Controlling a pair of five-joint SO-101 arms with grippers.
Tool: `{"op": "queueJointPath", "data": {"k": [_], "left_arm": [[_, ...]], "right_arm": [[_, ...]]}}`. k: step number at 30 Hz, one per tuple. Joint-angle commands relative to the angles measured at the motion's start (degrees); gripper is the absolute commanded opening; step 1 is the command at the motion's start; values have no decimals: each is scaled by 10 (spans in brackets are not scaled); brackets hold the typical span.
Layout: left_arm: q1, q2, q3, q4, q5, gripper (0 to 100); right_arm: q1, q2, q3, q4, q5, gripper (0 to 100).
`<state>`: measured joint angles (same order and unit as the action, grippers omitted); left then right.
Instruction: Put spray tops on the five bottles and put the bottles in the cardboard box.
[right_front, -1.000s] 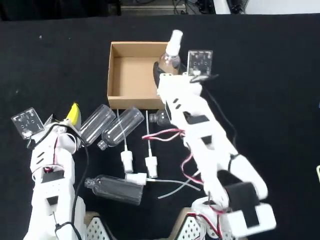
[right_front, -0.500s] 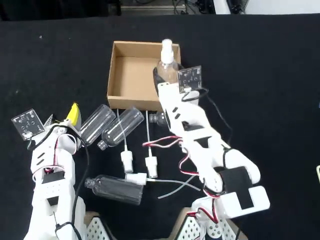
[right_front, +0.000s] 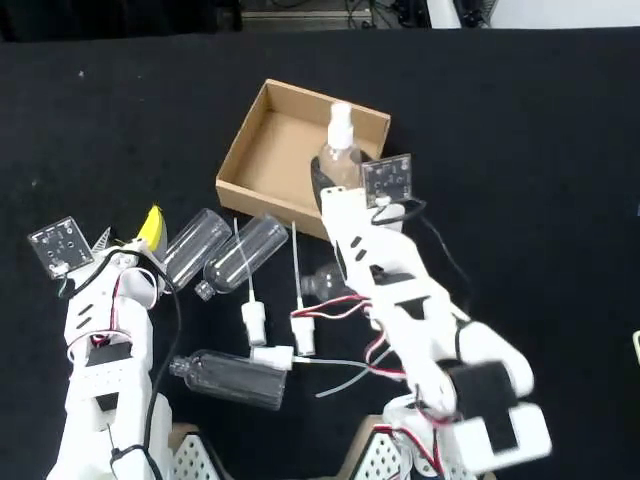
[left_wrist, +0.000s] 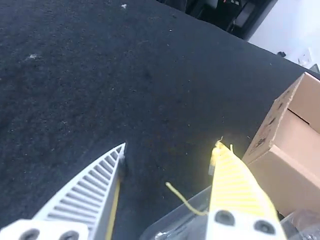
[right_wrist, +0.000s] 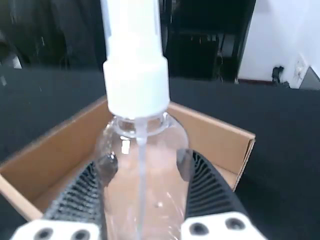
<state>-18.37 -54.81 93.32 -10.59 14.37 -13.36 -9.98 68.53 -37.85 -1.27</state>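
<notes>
A: Well, your right gripper (right_wrist: 145, 167) is closed tight on a clear bottle (right_wrist: 150, 150), with one black finger on each side of its round body. The bottle stands up straight and has a white spray top (right_wrist: 135, 75) on it.

B: Yes, and you hold it at the near right part of the cardboard box (right_front: 280, 150), in the far middle of the black table (right_front: 520, 150). You cannot tell if it touches the box floor.

A: Your left gripper (left_wrist: 170, 150) is partly open and has nothing in it. It sits at the near left, just beside the left bare bottle (right_front: 193, 247).

B: Right next to that one lies the next bare bottle (right_front: 243, 252). Both lie on their sides, close to the near side of the box.

A: A half-hidden bottle (right_front: 325, 282) pokes out from under your right arm. The near bottle (right_front: 232, 378) lies on its side close to you.

B: Between them lie a loose top (right_front: 253, 320), a second loose top (right_front: 302, 332) and a third loose top (right_front: 272, 355), each with a thin tube.
</notes>
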Motion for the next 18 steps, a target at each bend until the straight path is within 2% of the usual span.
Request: {"op": "queueJointPath", "data": {"k": [1, 4, 6, 11, 13, 15, 18], "left_arm": [[7, -5, -7, -11, 1, 245], [5, -5, -12, -2, 1, 245], [4, -11, -42, 48, 1, 245], [15, 6, -278, 328, 1, 248], [32, 32, -375, 392, 1, 250], [55, 73, -445, 410, 1, 250], [95, 163, -524, 409, -37, 246]], "right_arm": [[2, -80, -6, -11, -39, 10], [18, -125, -11, -9, -55, 10], [39, -161, -12, 21, -54, 10], [98, -307, 12, 193, -54, 10], [117, -379, 31, 273, -54, 10], [128, -452, 58, 345, -54, 10], [139, -558, 104, 430, -54, 11]]}}
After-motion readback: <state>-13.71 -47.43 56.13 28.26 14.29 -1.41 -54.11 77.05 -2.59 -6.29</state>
